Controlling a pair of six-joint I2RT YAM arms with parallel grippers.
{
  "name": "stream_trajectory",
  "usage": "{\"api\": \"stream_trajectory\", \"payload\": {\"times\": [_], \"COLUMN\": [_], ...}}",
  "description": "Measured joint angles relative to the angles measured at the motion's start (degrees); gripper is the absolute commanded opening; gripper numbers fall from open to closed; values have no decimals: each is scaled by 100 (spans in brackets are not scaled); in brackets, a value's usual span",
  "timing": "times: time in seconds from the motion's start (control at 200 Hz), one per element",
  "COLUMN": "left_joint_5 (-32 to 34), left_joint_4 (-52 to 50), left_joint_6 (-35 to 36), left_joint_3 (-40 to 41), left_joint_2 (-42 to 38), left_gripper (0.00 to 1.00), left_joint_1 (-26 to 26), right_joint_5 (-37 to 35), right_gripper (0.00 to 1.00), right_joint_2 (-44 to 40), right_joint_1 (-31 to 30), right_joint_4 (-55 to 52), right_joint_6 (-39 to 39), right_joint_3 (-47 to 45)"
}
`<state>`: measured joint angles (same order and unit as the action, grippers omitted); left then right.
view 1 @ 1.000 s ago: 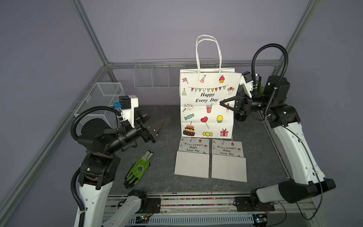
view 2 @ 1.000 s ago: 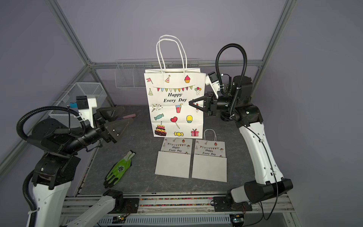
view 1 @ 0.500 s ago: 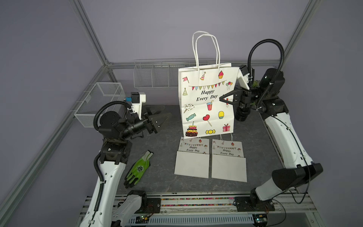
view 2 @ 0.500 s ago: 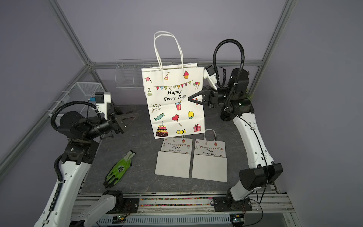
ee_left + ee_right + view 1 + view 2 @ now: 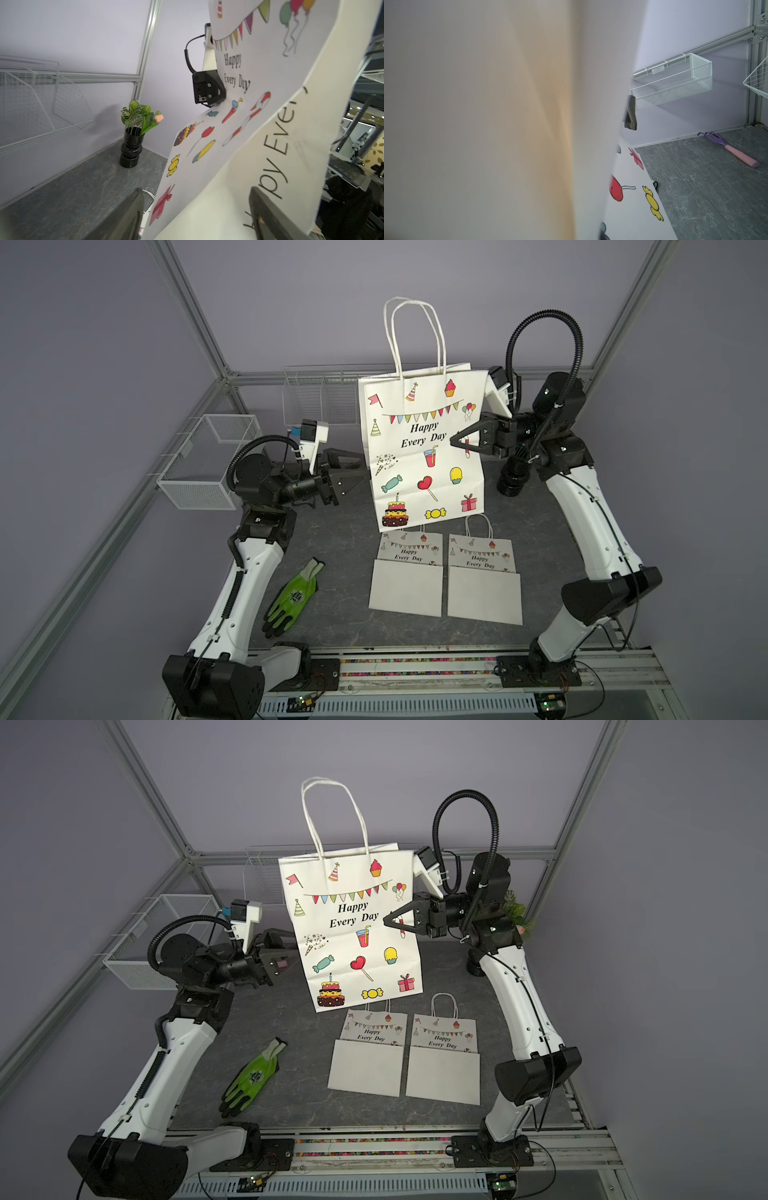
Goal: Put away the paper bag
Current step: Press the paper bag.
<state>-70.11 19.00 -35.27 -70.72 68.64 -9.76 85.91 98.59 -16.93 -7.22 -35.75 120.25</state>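
The large white paper bag (image 5: 424, 448) (image 5: 353, 928), printed "Happy Every Day", hangs in the air above the table, leaning slightly left. My right gripper (image 5: 455, 442) (image 5: 387, 922) is shut on its right edge about halfway up. My left gripper (image 5: 360, 472) (image 5: 293, 948) is open at the bag's left side. In the left wrist view the bag (image 5: 259, 104) has its side fold between the spread fingers of the left gripper (image 5: 195, 190). The bag's paper (image 5: 508, 104) fills the right wrist view and hides that gripper's own jaws.
Two small folded bags (image 5: 407, 572) (image 5: 484, 580) lie flat in front of the big one. A green glove (image 5: 295, 597) lies front left. A mesh basket (image 5: 208, 464) hangs left, a wire rack (image 5: 320, 398) behind. A black vase (image 5: 132, 149) stands and a purple rake (image 5: 733, 151) lies near the back.
My left arm has swung in toward the bag, and its jaws have narrowed around the left edge. The right gripper has shifted the bag slightly left and tilted it.
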Motion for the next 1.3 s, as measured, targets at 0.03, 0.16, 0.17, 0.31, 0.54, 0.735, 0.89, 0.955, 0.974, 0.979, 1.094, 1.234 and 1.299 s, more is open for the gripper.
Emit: {"api": "stream_trajectory", "payload": {"times": [0.03, 0.16, 0.17, 0.31, 0.54, 0.735, 0.89, 0.955, 0.974, 0.979, 1.094, 1.234, 1.299], "left_joint_5": [-28, -70, -70, -28, 87, 138, 260, 374, 424, 424, 754, 1043, 1095], "left_joint_4": [-79, -459, -496, -778, -1545, -1766, -1893, -2129, -2245, -2264, -2924, -3134, -3132], "left_joint_6": [94, 450, 483, 765, 1316, 1504, 1569, 1665, 1714, 1716, 1941, 1904, 1853], "left_joint_3": [-4, -146, -168, -382, -463, -538, -557, -601, -629, -634, -800, -826, -863], "left_joint_2": [-70, -245, -247, -133, 109, 94, 57, 11, -11, -11, -282, -901, -1128], "left_gripper": [80, 71, 70, 57, 35, 14, 69, 99, 100, 100, 100, 99, 99], "left_joint_1": [-37, -188, -201, -404, -710, -717, -717, -713, -713, -713, -568, 17, 149], "right_joint_5": [0, 0, 0, 0, -2, -13, -13, -13, -13, -13, -15, -17, -20], "right_gripper": [7, 7, 7, 7, 7, 7, 7, 7, 7, 7, 7, 7, 7], "right_joint_2": [-9, -33, -33, -33, -31, -28, -31, -33, -35, -35, -90, -140, -144], "right_joint_1": [0, -4, -7, -122, -284, -267, -264, -254, -240, -240, -140, -46, -46], "right_joint_4": [2, 0, 0, 9, 133, 184, 201, 203, 210, 208, 223, 223, 223], "right_joint_6": [-11, -74, -76, -214, -527, -671, -721, -732, -732, -734, -737, -739, -739], "right_joint_3": [17, 20, 20, 20, 20, 20, 17, 13, 7, 4, -109, -232, -247]}}
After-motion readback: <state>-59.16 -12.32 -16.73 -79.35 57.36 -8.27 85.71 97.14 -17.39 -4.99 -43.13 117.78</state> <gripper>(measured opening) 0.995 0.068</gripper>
